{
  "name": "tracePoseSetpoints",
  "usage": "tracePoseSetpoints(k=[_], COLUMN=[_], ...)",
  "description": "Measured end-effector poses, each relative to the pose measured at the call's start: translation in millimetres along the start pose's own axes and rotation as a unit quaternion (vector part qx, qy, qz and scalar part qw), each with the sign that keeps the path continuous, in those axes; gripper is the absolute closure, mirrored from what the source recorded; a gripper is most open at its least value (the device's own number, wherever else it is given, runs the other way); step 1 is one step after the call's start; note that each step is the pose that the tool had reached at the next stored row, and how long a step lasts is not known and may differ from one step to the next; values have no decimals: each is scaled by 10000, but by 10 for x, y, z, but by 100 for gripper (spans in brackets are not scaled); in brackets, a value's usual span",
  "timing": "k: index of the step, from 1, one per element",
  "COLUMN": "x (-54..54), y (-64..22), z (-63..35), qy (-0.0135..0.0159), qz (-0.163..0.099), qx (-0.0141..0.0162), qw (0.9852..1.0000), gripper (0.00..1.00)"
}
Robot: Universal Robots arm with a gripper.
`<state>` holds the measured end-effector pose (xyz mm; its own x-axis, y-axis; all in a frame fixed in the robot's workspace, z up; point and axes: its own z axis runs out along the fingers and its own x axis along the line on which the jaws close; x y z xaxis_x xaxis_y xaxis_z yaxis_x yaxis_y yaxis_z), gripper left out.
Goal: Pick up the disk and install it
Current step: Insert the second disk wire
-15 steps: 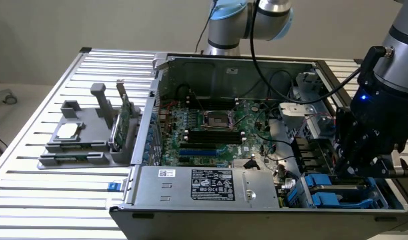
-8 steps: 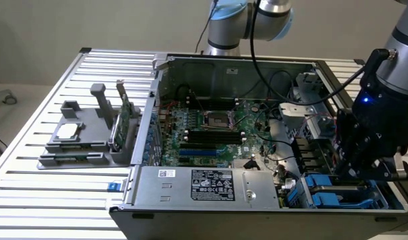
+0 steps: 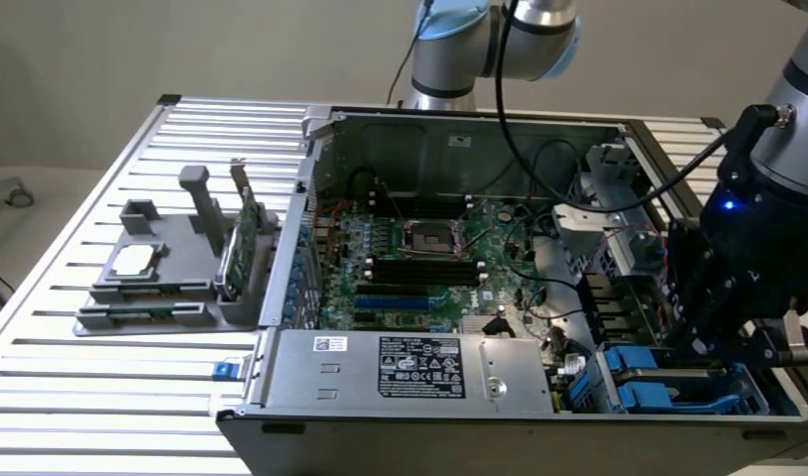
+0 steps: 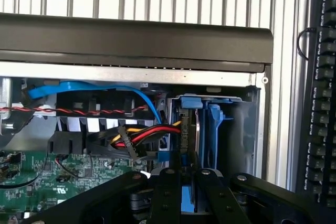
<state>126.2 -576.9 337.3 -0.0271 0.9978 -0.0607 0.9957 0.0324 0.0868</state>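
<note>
Exterior view: open computer case lies on the slatted bench. The arm reaches down into the case's front corner, on the exterior view's right, where the blue drive bay sits. The claw is low over that bay, beside the power supply. The motherboard fills the case floor. Outside the case, toward the exterior view's left, a grey holder carries a small silver chip and an upright green card.

Wrist view: the claw is nearly closed, its fingers pinching a blue rail that looks like the disk carrier, standing on edge in the bay against the case's front wall. The held thing is probably the disk; its metal face is mostly hidden.

Handling guess: rigid, fairly heavy for its size, shock-sensitive, smooth metal faces. Best taken by the plastic rails at the edges.

In the way: red-yellow-black power wires and a blue data cable hang just beside the bay and could snag.
</note>
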Motion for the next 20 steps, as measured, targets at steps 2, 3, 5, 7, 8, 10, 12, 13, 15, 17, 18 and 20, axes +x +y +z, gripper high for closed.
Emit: tracePoseSetpoints(k=[2,3,5,7,8,10,12,13,15,17,18,20], x=[-11,-16,-25,-30,-31,-31,-32,-32,-32,-32,-33,-34], y=[-1,-1,-2,-4,-4,-4,-4,-4,-5,-4,-3,-3], z=[4,7,14,19,19,21,22,22,22,24,22,12], qy=[14,22,40,62,70,88,99,100,100,103,102,101], qz=[-24,-37,-64,-92,-105,-121,-127,-130,-133,-135,-135,-136], qx=[-2,-3,-5,-8,-8,-10,-11,-11,-11,-13,-12,-11], qw=[10000,10000,10000,9999,9999,9999,9999,9999,9999,9999,9999,9999], gripper=[83,83,83,83,83,83,83,83,83,82,76,69])
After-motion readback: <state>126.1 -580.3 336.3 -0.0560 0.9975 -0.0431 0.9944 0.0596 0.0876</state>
